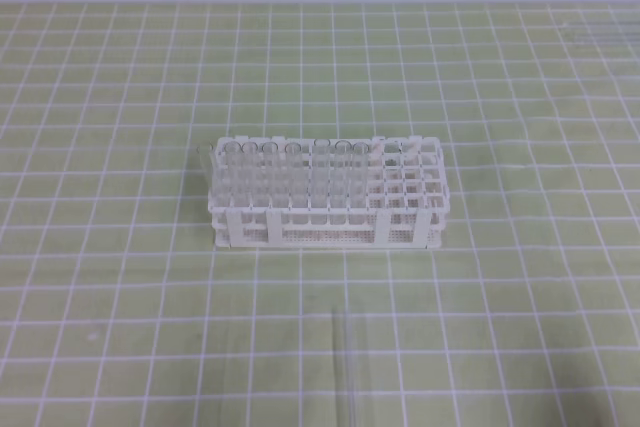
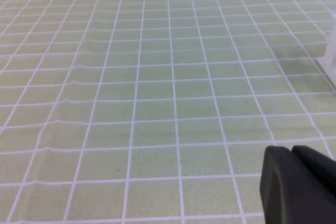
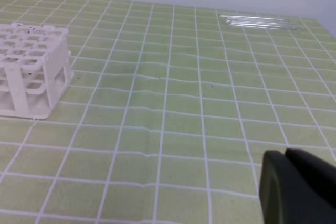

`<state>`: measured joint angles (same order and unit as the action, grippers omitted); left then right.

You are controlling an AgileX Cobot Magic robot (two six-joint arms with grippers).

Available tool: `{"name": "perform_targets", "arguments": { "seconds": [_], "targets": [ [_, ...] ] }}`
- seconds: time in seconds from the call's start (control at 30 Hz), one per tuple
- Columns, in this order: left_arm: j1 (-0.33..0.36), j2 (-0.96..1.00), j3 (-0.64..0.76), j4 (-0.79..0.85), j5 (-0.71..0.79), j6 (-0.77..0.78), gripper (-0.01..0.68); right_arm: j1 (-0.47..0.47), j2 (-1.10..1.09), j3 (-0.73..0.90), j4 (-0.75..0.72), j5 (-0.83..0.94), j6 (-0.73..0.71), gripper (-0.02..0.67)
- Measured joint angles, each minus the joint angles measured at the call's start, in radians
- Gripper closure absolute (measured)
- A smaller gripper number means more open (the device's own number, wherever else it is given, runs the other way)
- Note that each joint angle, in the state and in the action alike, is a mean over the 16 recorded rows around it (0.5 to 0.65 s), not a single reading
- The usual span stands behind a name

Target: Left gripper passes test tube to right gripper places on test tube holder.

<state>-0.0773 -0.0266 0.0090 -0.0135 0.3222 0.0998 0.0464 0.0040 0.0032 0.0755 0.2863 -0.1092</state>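
Observation:
The white test tube holder (image 1: pixel 327 194) stands mid-table, with several clear tubes upright in its left rows. A clear test tube (image 1: pixel 346 367) lies flat on the green grid mat in front of it, near the front edge, with nothing touching it. Only a dark, blurred bit of my right arm shows in the exterior high view, at the bottom right corner. In the left wrist view my left gripper (image 2: pixel 290 150) is at the lower right, its black fingers pressed together and empty. My right gripper (image 3: pixel 285 153) looks the same in the right wrist view, shut on nothing, with the holder (image 3: pixel 31 72) far off to its left.
Spare clear tubes (image 3: pixel 258 22) lie side by side at the mat's far right edge. A white corner of the holder (image 2: pixel 331 56) shows at the right border of the left wrist view. A pale wall runs along the back of the table.

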Motion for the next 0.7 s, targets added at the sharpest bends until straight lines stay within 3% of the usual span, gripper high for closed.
{"name": "perform_targets", "arguments": {
  "seconds": [0.7],
  "targets": [
    [0.0,0.0,-0.001,0.047,-0.029,-0.013,0.675,0.0,0.0,0.0,0.0,0.0,0.0,0.666]
  ]
}}
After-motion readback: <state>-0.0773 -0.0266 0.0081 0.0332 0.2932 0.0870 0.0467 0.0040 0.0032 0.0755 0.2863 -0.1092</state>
